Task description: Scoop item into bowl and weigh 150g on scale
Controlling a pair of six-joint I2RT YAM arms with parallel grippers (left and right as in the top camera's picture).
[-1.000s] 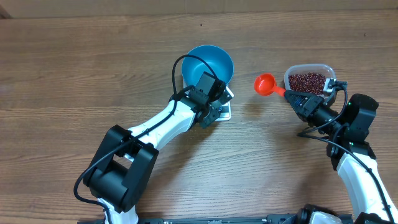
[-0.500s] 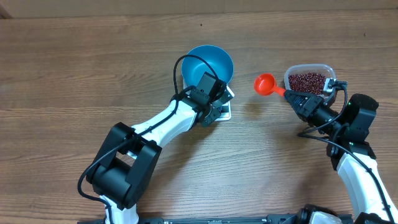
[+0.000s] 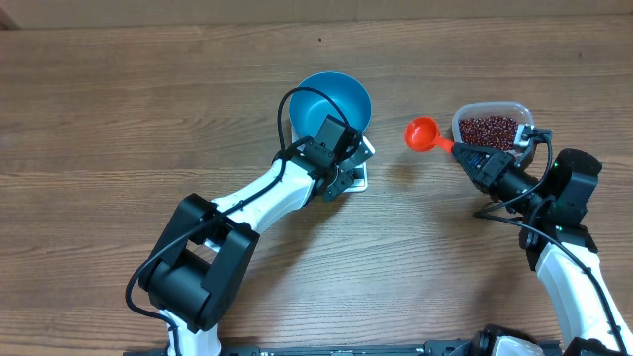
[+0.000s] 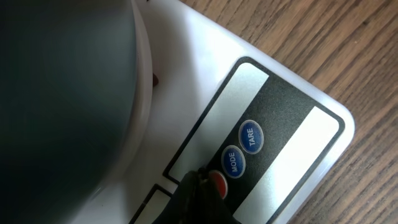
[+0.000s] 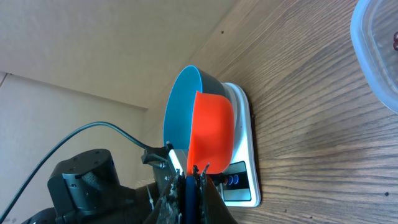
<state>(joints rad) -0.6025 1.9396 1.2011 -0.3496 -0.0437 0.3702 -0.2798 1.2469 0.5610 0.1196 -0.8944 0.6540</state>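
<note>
Soft, even light from above fills the overhead view; the wooden table (image 3: 119,119) carries only faint, soft-edged shadows. At the left wrist, the bowl (image 4: 62,93) is a dark unfocused mass, while the scale (image 4: 292,118) is sharp with pale sheen. At the right wrist, the scoop (image 5: 211,134) is crisp and the tub (image 5: 379,56) is partly out of view.
</note>
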